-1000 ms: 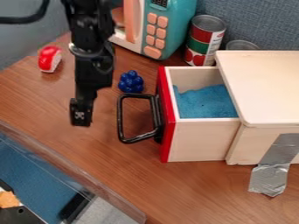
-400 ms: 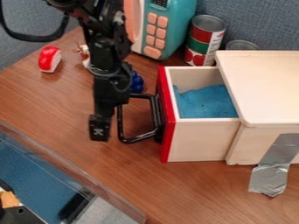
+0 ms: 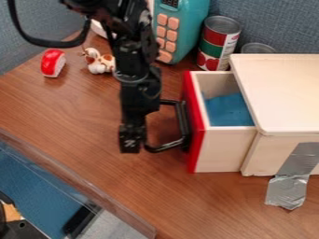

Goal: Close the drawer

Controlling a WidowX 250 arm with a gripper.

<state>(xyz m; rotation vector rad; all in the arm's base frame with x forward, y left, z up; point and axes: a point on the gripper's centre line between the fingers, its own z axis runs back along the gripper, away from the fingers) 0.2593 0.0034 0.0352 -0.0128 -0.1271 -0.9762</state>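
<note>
My gripper [image 3: 130,140] hangs low over the table at the outer left end of the drawer's black handle [image 3: 182,122], overlapping it in view. Whether its fingers are apart cannot be made out. The drawer [image 3: 222,148], with a red front [image 3: 194,133] and pale wooden sides, stands partly out of the wooden box [image 3: 283,93] on the right. Blue material [image 3: 228,110] lies inside the drawer.
A teal and white toy microwave [image 3: 187,23] and cans [image 3: 218,43] stand behind the drawer. A red and white toy [image 3: 53,63] and a spotted figurine [image 3: 98,61] sit at the back left. Silver tape [image 3: 290,182] holds the box's front.
The gripper has moved right and toward the camera. The drawer has slid a little to the right into the box since the earlier frames. The blue berry-like toy is now hidden behind the arm.
</note>
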